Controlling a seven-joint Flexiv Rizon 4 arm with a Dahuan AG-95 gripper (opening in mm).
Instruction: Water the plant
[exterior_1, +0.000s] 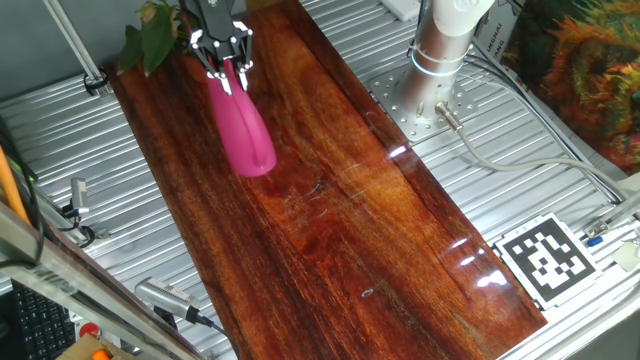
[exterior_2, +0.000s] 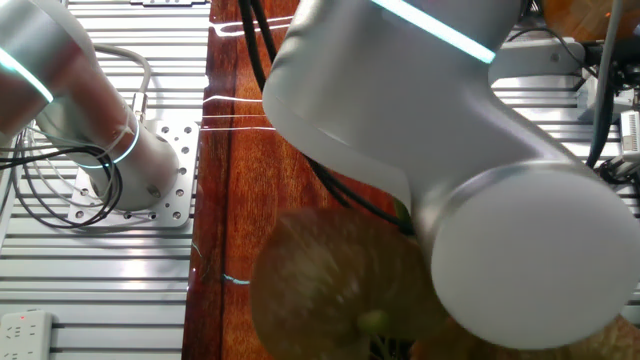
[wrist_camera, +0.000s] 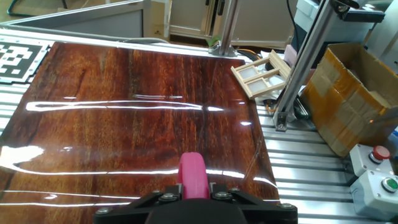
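The black two-finger gripper (exterior_1: 223, 58) has its fingers clamped on the pink plastic watering can (exterior_1: 241, 130) over the dark reddish wooden surface (exterior_1: 340, 220), beside the dark-green leafy plant (exterior_1: 150, 35).

- You have the plant (exterior_1: 150, 35), a small cluster of broad, pointed, dark-green leaves, at the far end of the wooden tabletop in one fixed view; only part of it shows, cut off by the top edge of the picture.
- Its leaves hang down and outward, the lowest tips reaching over the table's corner.
- You see the pink plastic watering can (exterior_1: 240, 125), smooth and rounded, tilted with its narrow upper end towards the plant and its wide base nearer the camera.
- It is just beside the leaves, to their right.
- In the hand view only a pink strip of the can (wrist_camera: 193, 176) shows, at the bottom centre.
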